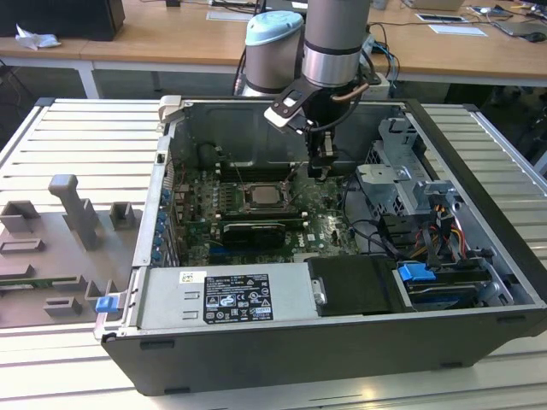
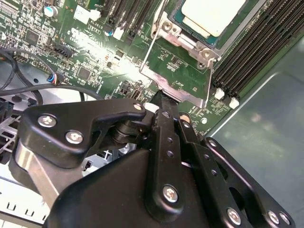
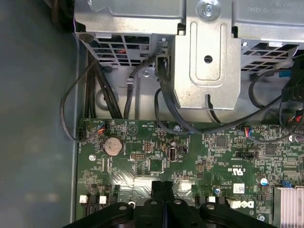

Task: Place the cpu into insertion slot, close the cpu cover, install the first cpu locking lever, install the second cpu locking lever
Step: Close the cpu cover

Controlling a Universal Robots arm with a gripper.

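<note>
— What sits at the exterior view's left?
— A grey plastic fixture plate (image 1: pixel 34 282), at nine o'clock of the open black computer case (image 1: pixel 282 367).
— And the chip?
— The small pale silvery square cpu (image 1: pixel 261 196) lies in the silvery-rimmed square insertion slot (image 2: pixel 190 42) on the green circuit board (image 1: pixel 333 231). The thin silvery cpu cover (image 2: pixel 183 95) stands open, with board showing through its cut-out.
— The tool?
— The black gripper (image 1: pixel 320 166) hangs at two o'clock of the cpu. Its fingers (image 3: pixel 156 187) are pressed together with nothing between them. In the second wrist view the tips are at the cover's edge farthest from the cpu; whether they touch, I cannot tell.
— Further right?
— A silvery metal drive cage (image 1: pixel 402 184), at three o'clock of the gripper.
</note>
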